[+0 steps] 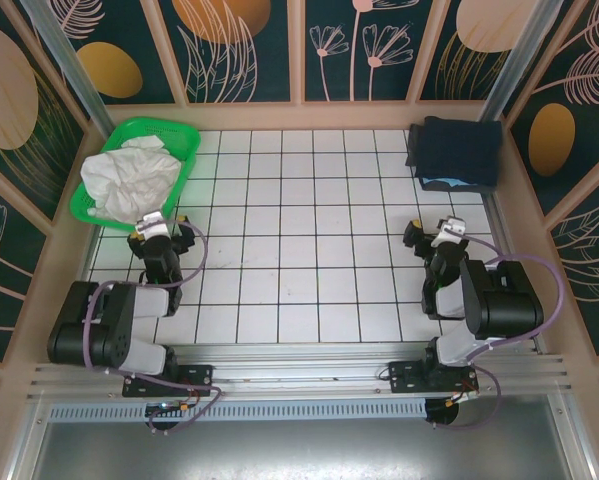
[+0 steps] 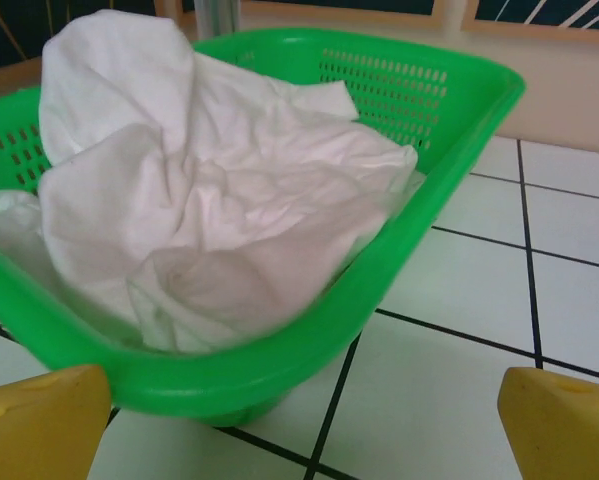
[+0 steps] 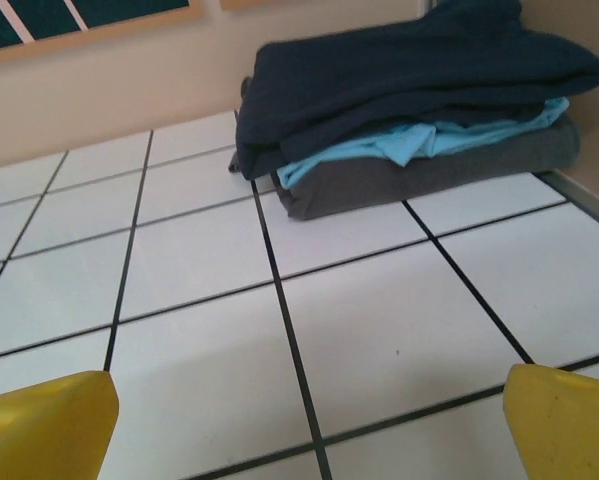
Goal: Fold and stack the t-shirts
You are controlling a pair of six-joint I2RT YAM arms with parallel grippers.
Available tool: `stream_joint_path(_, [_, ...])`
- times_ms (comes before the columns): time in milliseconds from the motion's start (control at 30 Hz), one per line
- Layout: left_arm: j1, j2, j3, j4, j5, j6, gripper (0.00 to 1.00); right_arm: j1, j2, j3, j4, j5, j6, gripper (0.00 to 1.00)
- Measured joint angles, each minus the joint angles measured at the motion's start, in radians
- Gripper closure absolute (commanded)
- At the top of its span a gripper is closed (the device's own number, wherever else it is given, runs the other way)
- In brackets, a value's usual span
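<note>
The left gripper (image 2: 299, 432) gapes empty just before the green basket (image 2: 449, 165) of crumpled white cloth (image 2: 209, 190). The right gripper (image 3: 309, 430) gapes empty over the tiled table (image 3: 199, 260). Well ahead of it, the folded t-shirts (image 3: 409, 90) lie stacked in the far right corner: dark grey lowest, light blue between, navy topmost.

A: Left arm (image 1: 109, 325), right arm (image 1: 494, 300): black joints, silver-white links?
B: Yes. Purple cables (image 1: 204, 258) on each. Fingers (image 2: 41, 425) yellow, blunt. Black base plates (image 1: 167, 383), bolted.
</note>
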Motion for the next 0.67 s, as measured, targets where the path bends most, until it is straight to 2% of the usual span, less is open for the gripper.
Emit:
stream_joint_path(267, [0.027, 0.047, -0.007, 0.084, 0.084, 0.021, 0.01, 0.01, 0.0, 0.008, 0.034, 0.018, 0.0, 0.01])
stream_joint_path(667, [0.027, 0.047, -0.006, 0.109, 0.109, 0.028, 0.01, 0.01, 0.0, 0.01, 0.037, 0.024, 0.0, 0.01])
